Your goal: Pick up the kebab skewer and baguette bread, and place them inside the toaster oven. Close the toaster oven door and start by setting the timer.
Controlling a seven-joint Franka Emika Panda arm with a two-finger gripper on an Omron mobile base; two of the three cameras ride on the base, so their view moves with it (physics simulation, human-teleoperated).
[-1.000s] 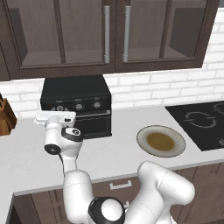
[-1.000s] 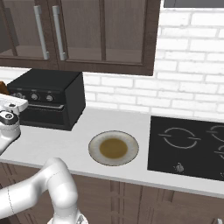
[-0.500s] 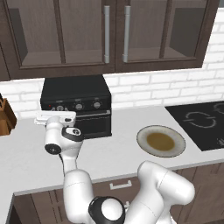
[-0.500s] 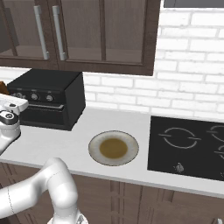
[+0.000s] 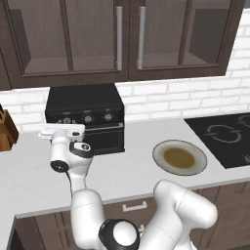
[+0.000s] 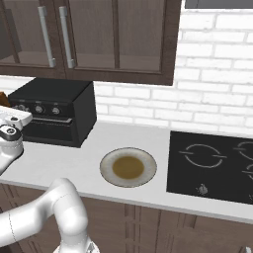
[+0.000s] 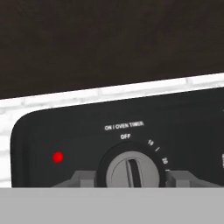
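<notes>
fingers: in the hand view the 2 grey fingers (image 7: 83, 178) sit 1 on each side of the timer knob (image 7: 132, 169), right up against its rim, so pretty much clamped on it
timer knob: round, silver face with a dark slot standing nearly upright, pointing at OFF; "ON / OVEN TIMER" printed above, 10 and 20 marks off to the right
red light: small red dot (image 7: 57, 157) just left of the knob on the black panel
gripper: from the left base view the white hand (image 5: 61, 131) is pressed up to the left end of the oven's front panel
toaster oven: black box (image 5: 84, 106) at the back of the desk (image 5: 132, 168) against the white brick wall, under the dark cabinets (image 5: 127, 39); 3 knobs in a row along the front
toaster oven door: shut (image 5: 100, 138), grey bar handle running across its top
kebab skewer / baguette bread: can't spot either 1, honestly
plate: round, brownish middle (image 5: 178, 157), sitting on the desk to the right of the oven, apart from it
cooktop: black, with ring markings (image 6: 212, 164), just right of the plate
knife block: brown wooden thing (image 5: 7, 132) at the far left edge of the desk
</notes>
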